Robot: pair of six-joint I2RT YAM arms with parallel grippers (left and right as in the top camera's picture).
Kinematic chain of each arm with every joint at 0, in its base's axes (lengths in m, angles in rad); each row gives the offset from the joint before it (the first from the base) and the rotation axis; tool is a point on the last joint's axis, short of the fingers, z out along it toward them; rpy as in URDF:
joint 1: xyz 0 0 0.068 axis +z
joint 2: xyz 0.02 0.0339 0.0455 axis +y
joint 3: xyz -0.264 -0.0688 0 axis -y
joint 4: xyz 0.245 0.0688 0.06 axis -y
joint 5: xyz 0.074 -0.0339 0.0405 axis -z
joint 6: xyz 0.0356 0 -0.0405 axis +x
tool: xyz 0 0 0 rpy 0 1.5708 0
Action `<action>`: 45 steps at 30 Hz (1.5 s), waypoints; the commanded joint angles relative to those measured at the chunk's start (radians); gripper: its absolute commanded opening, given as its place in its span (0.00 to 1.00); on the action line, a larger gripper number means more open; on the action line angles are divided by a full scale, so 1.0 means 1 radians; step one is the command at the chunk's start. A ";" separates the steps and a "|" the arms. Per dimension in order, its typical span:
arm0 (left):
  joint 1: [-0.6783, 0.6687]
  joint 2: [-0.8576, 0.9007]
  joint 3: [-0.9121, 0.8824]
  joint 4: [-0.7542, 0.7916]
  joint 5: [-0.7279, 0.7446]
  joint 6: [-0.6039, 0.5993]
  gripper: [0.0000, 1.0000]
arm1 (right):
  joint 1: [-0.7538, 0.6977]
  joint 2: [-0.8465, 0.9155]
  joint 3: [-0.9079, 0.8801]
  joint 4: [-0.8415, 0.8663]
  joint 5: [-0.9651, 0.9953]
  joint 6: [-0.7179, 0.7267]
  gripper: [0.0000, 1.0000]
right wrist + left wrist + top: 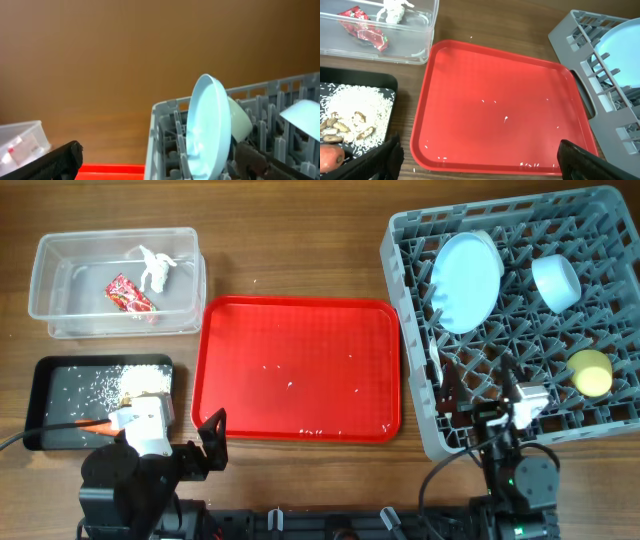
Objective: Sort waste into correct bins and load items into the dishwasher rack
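Observation:
The grey dishwasher rack (402, 250) holds the pale blue plate (467, 280) on edge, the mint-green bowl (484, 240) behind it, the small pale blue bowl (556, 282), the yellow cup (590, 372) and the white spoon (437, 360). The clear tub (60, 250) holds the red wrapper (130, 295) and the white paper scrap (156, 268). The black tray (50, 370) holds rice (115, 385) and the carrot (90, 423). My left gripper (208, 445) is open and empty at the red tray's near left corner. My right gripper (510, 395) is open and empty over the rack's front.
The red serving tray (300, 365) lies in the middle with a few stray rice bits (505, 118) on it. The rack's left wall (570, 30) stands close to its right edge. Bare wood lies behind the tray.

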 commanded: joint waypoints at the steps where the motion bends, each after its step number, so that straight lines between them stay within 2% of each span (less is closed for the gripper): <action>1: 0.004 -0.005 -0.003 0.003 -0.003 0.005 1.00 | 0.000 -0.016 -0.028 -0.070 0.010 -0.135 1.00; 4: 0.004 -0.005 -0.003 0.003 -0.003 0.005 1.00 | 0.000 -0.016 -0.028 -0.079 0.006 -0.232 1.00; 45: 0.004 -0.005 -0.003 0.003 -0.003 0.005 1.00 | -0.065 -0.012 -0.028 -0.079 -0.001 -0.217 1.00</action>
